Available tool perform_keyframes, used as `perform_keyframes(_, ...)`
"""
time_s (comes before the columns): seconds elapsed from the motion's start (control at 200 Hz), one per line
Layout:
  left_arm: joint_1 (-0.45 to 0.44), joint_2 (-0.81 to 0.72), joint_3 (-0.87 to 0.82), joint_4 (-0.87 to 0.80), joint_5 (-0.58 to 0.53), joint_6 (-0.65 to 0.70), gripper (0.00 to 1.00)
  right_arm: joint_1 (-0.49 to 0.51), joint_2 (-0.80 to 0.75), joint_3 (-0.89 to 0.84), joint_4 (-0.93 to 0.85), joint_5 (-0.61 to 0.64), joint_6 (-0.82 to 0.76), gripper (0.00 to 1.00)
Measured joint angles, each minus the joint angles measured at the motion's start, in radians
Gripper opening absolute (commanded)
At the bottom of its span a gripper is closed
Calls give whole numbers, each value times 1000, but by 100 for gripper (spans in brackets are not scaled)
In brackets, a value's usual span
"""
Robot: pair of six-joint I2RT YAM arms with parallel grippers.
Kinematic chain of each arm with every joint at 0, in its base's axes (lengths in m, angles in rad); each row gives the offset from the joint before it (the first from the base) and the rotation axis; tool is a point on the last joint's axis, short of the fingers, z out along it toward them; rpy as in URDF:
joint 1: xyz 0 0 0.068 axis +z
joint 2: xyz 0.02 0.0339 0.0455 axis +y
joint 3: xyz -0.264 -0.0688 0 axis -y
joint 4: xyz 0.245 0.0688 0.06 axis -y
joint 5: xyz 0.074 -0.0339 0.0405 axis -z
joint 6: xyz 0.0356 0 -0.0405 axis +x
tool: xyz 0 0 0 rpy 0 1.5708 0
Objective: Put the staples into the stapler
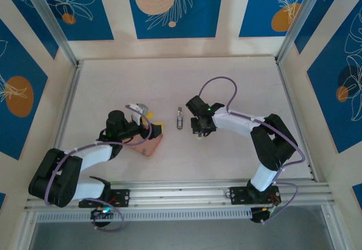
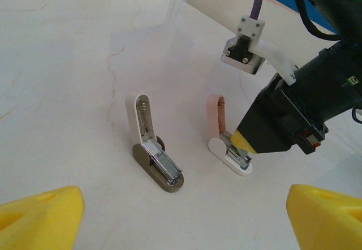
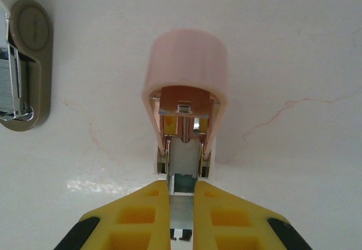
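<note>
The right fingers are pinched narrow on a silvery strip of staples, whose far end sits at the mouth of the pink stapler; that stapler stands near the middle of the surface, its rounded pink plastic lid swung up over a white base; just beside it lies a grey stapler (white lid raised, shiny metal rail bare); the left fingers, blunt yellow wedges, stand wide and hold nothing, apart from both staplers; the surface is pale, glossy, faintly veined; from above, a salmon tray lies by the left arm, toward the near edge.
</note>
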Motion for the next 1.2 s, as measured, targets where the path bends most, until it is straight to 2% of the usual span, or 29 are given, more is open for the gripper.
perform_keyframes(0.915,0,0,0,0,0,0,92,-1,16,-8,3,-5,12,14)
perform_keyframes(1.005,0,0,0,0,0,0,92,-1,15,-13,4,-8,15,16)
perform_keyframes(1.13,0,0,0,0,0,0,92,-1,15,-18,10,-11,21,26)
perform_keyframes(1.2,0,0,0,0,0,0,92,0,14,-19,10,-11,23,28)
